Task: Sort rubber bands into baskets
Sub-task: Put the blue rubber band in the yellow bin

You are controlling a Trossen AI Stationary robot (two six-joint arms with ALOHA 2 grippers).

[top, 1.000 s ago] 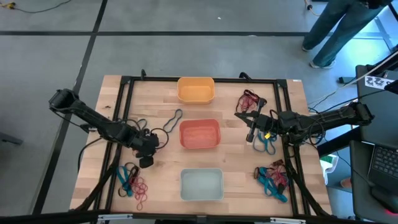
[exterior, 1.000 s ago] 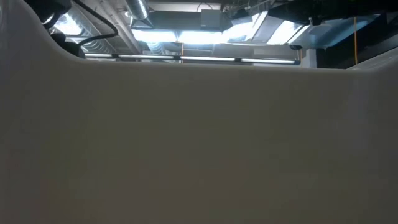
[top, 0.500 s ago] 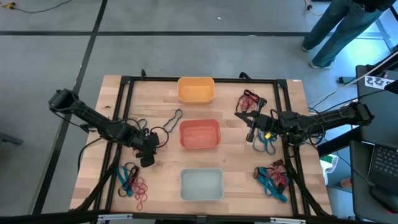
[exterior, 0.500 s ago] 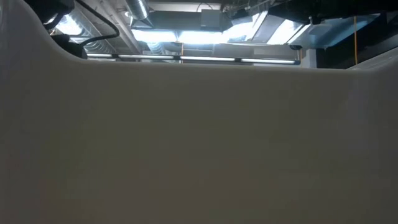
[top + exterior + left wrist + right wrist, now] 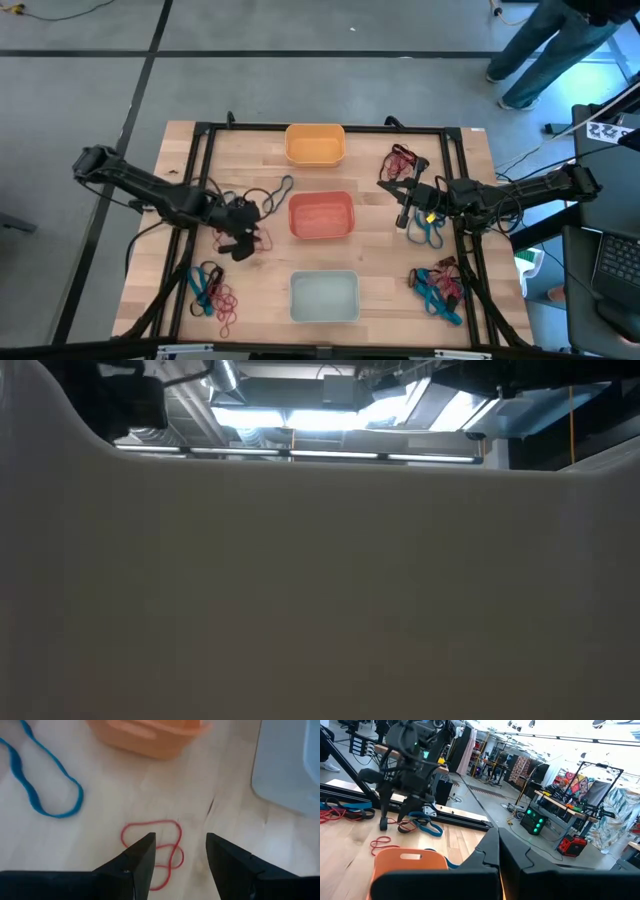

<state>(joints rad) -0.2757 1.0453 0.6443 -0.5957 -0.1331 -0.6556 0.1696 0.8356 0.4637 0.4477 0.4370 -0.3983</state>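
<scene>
Having swung toward the red-orange basket and spread its fingers, the left end effector hovers over a red rubber band lying on the bench directly beneath, while the right end effector waits pressed together.

Open wood left of the baskets, partly taken

A red band lies between the left gripper and the red-orange basket; bare wood separates the baskets.
</scene>
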